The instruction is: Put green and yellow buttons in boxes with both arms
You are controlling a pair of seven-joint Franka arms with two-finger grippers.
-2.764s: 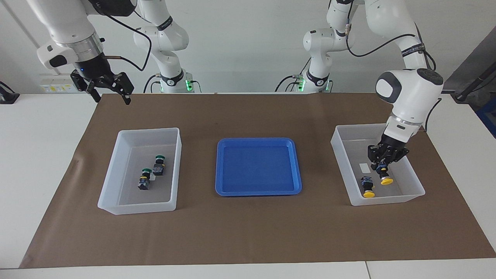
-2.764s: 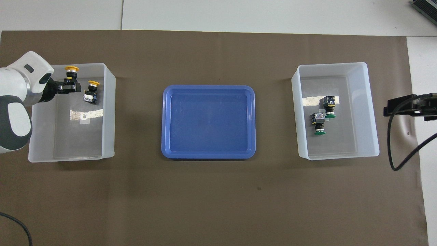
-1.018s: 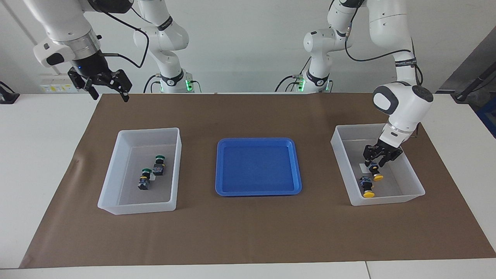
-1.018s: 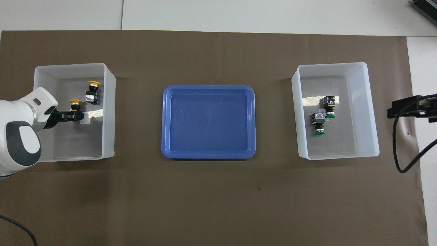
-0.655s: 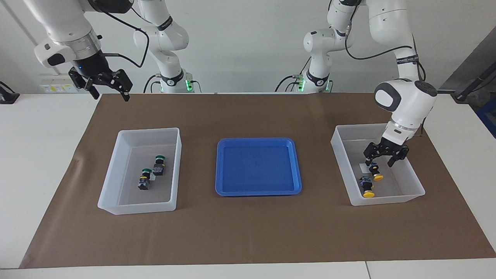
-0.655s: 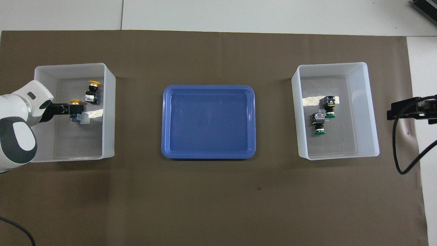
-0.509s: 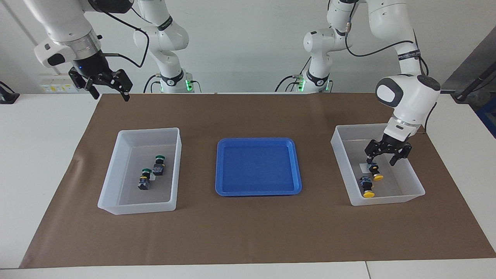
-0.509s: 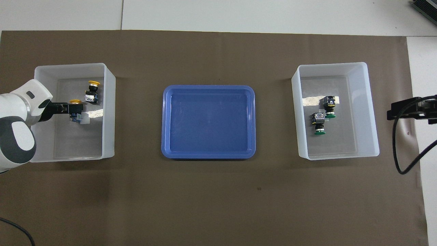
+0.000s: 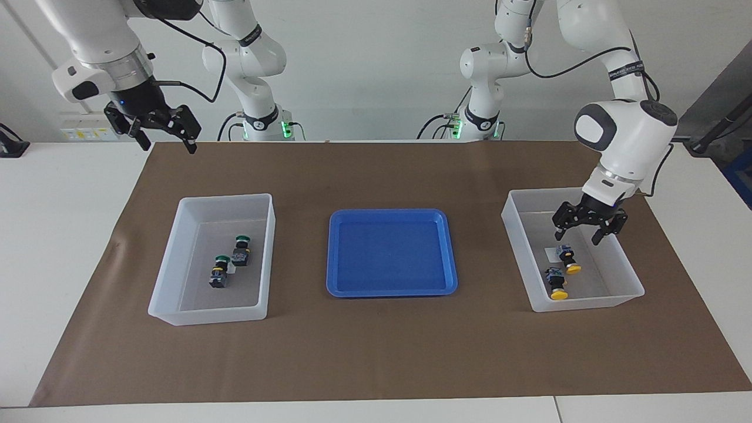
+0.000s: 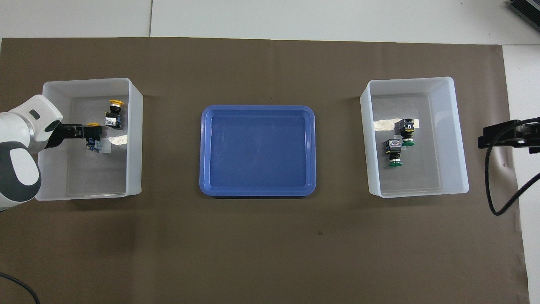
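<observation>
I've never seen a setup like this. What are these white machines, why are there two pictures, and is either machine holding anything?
These are two robot arms at a table, each ending in a two-fingered black gripper. One picture is taken from across the table, facing the robots; the other looks down from above their end.

On the brown mat sit two clear plastic boxes with a blue tray between them. The box at the right arm's end holds two green buttons. The box at the left arm's end holds two yellow buttons.

Nothing is held. The left gripper hangs open just above the yellow buttons. The right gripper waits, open, up beside the green buttons' box.
</observation>
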